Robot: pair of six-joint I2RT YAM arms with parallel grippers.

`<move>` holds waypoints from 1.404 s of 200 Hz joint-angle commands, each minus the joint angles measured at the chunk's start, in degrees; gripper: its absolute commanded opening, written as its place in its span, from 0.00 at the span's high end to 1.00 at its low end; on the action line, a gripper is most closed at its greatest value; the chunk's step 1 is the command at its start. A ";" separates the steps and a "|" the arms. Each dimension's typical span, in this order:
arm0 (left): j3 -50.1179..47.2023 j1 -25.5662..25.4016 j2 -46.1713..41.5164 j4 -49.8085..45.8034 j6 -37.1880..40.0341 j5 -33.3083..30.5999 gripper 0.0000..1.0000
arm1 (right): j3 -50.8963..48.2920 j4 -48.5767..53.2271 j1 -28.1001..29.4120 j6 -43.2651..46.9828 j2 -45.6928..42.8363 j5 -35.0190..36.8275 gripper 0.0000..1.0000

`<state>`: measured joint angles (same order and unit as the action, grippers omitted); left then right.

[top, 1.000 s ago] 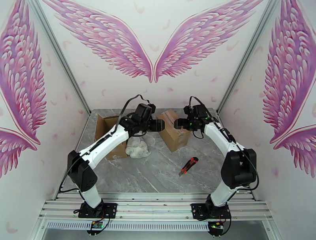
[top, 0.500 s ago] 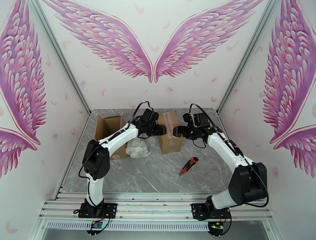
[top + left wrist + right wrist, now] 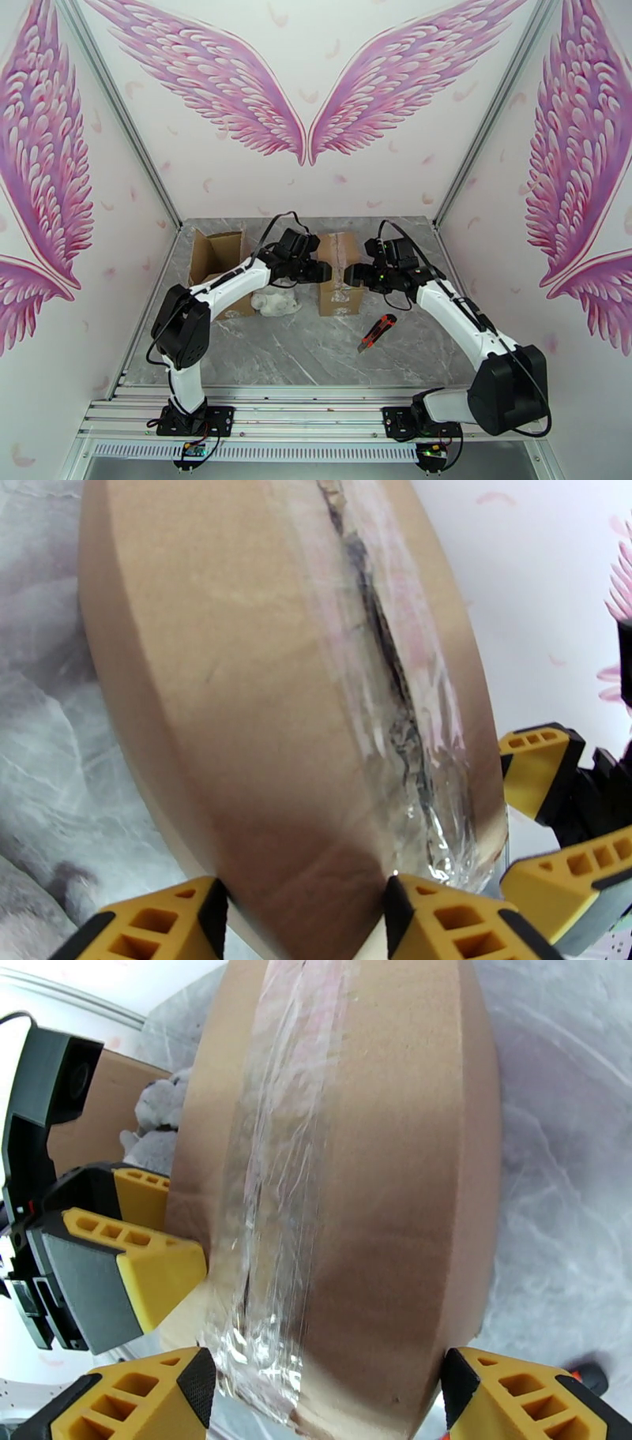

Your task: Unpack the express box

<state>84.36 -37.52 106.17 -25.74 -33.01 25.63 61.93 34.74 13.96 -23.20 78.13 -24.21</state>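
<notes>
Left claw (image 3: 300,910): its jaws stand apart astride the left end of the express box (image 3: 338,251). Whether it is grasping or merely flanking cannot be told.
Express box: it stands mid-worktop, nearer the rear edge, with the taped face up.
Tape seam (image 3: 379,661): it appears uncut, with the gap between the flaps dark beneath it. The step in hand is probably squaring up the sealed box before the tape is cut. The move is best made evenly, with the box kept flat on the worktop.
Right claw (image 3: 324,1390): its jaws are wide, straddling the opposite end, and contact is equally unclear. It should mirror the left claw so the box does not twist.
Utility knife (image 3: 378,332): it lies toward the front right, apart from the box. Elbows should stay clear of it.
Hidden: the contents and the box's sides behind both claws.
</notes>
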 commanded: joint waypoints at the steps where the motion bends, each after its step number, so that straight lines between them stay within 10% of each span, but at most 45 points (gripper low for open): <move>1: -2.88 -2.85 -3.20 -1.39 1.28 4.53 0.44 | -0.02 3.08 0.55 -1.94 -1.15 0.66 0.15; 34: -3.88 -2.66 -6.29 -3.21 2.92 1.09 0.42 | 2.50 6.87 -1.03 -5.99 -7.63 12.46 0.00; 93: -4.02 0.52 -16.71 -3.61 8.97 -10.38 0.37 | -8.51 16.38 -10.64 -23.88 -24.61 29.99 0.14; 133: -3.33 2.25 -18.65 -1.96 11.29 -13.33 0.35 | -18.82 11.81 -10.76 -34.53 -21.85 25.67 0.28; 281: -5.33 3.15 -18.62 -1.03 10.56 -14.39 0.35 | -20.47 -3.82 -2.38 -46.67 2.88 24.66 0.34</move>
<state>79.99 -34.72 88.03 -27.09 -22.55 12.16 39.86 32.84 10.70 -68.38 77.71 0.84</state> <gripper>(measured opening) 0.653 0.661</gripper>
